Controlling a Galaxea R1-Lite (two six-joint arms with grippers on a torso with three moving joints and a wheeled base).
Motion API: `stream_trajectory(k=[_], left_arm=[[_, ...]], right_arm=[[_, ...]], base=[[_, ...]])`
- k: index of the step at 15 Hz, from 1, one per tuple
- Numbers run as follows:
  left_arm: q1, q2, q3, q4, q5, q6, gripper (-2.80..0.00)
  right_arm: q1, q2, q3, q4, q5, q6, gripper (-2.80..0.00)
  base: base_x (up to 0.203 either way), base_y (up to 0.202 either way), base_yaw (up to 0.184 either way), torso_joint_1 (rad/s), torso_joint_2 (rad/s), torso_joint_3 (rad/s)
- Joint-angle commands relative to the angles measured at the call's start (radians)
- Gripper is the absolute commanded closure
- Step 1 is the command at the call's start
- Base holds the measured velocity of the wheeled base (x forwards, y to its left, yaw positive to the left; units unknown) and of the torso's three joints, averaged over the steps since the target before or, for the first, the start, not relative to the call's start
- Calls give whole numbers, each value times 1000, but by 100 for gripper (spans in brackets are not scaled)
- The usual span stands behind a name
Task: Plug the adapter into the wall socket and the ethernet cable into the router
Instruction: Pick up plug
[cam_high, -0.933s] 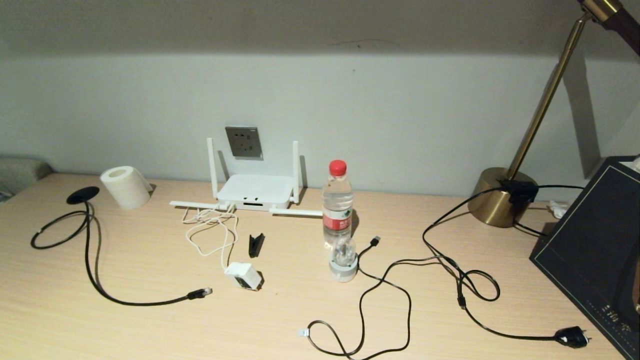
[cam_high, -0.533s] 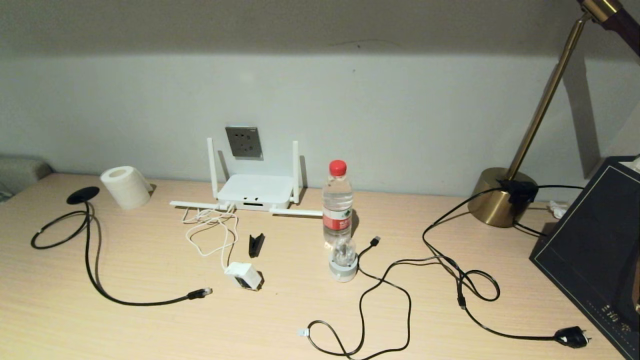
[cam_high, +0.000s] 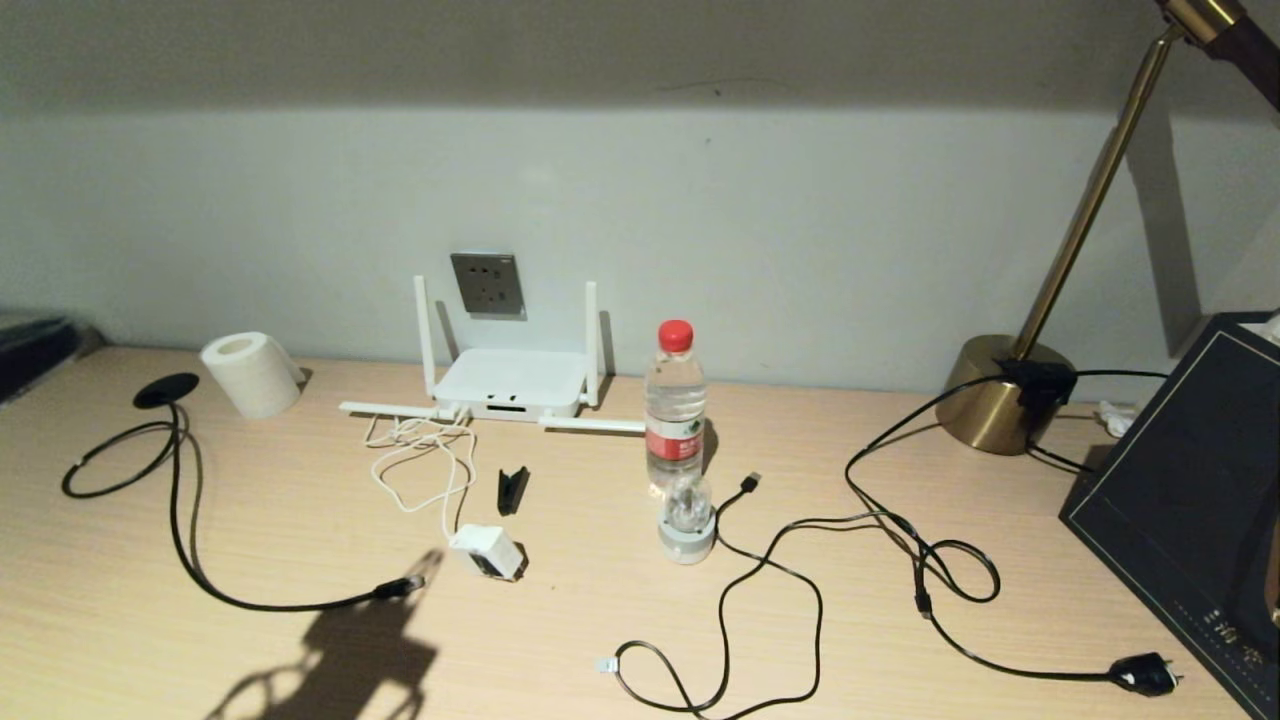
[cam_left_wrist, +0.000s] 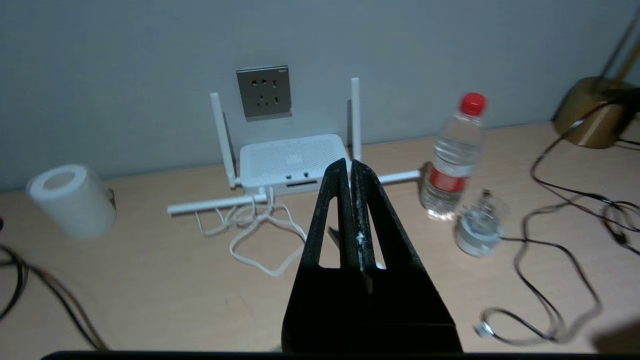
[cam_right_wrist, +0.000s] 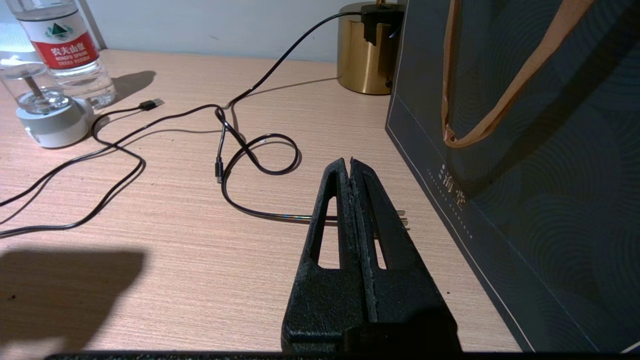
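Note:
The white adapter (cam_high: 487, 551) lies on the desk with its thin white cord (cam_high: 425, 465) looping back to the router (cam_high: 511, 385). That white box sits against the wall, two antennas upright and two flat. The grey wall socket (cam_high: 488, 285) is on the wall just above it. The black ethernet cable ends in its connector (cam_high: 400, 587), left of the adapter. My left gripper (cam_left_wrist: 349, 164) hovers shut and empty, pointing at the router (cam_left_wrist: 292, 160) and socket (cam_left_wrist: 263, 90), and it hides the adapter. My right gripper (cam_right_wrist: 348, 162) is shut and empty above the desk. Only the left gripper shows in the head view.
A toilet roll (cam_high: 252, 373) stands at the back left. A water bottle (cam_high: 675, 405), a small clear-domed device (cam_high: 686, 520) and a black clip (cam_high: 512, 490) sit near the router. Black cables with a USB tip (cam_high: 750, 482) and plug (cam_high: 1145, 673) sprawl right, by the lamp base (cam_high: 1000, 395) and dark bag (cam_high: 1190, 500).
An arm's shadow has appeared on the desk's front left, reaching the ethernet connector. The far left edge has turned dark. Nothing on the desk has moved.

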Motion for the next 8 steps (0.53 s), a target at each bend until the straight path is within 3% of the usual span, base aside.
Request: stream_trajectory(k=[1, 2, 4, 5, 7, 8], left_arm=[[11, 448, -129, -95, -21, 99, 0], [14, 536, -165, -134, -40, 187, 0], [10, 633, -205, -187, -109, 462, 0], [-1, 657, -211, -190, -174, 577, 0], [-15, 710, -253, -105, -294, 755, 0], [-17, 727, -285, -2, -324, 857, 0]], right_arm=[[0, 2, 35, -1, 1, 0, 0], [0, 2, 35, -1, 1, 0, 0], [0, 2, 35, -1, 1, 0, 0], [0, 2, 35, -1, 1, 0, 0], [0, 2, 35, -1, 1, 0, 0], [0, 2, 35, -1, 1, 0, 0]], base=[[0, 0, 0, 0, 0, 0], [0, 0, 0, 0, 0, 0], [0, 0, 0, 0, 0, 0], [0, 0, 0, 0, 0, 0], [0, 0, 0, 0, 0, 0], [0, 0, 0, 0, 0, 0]])
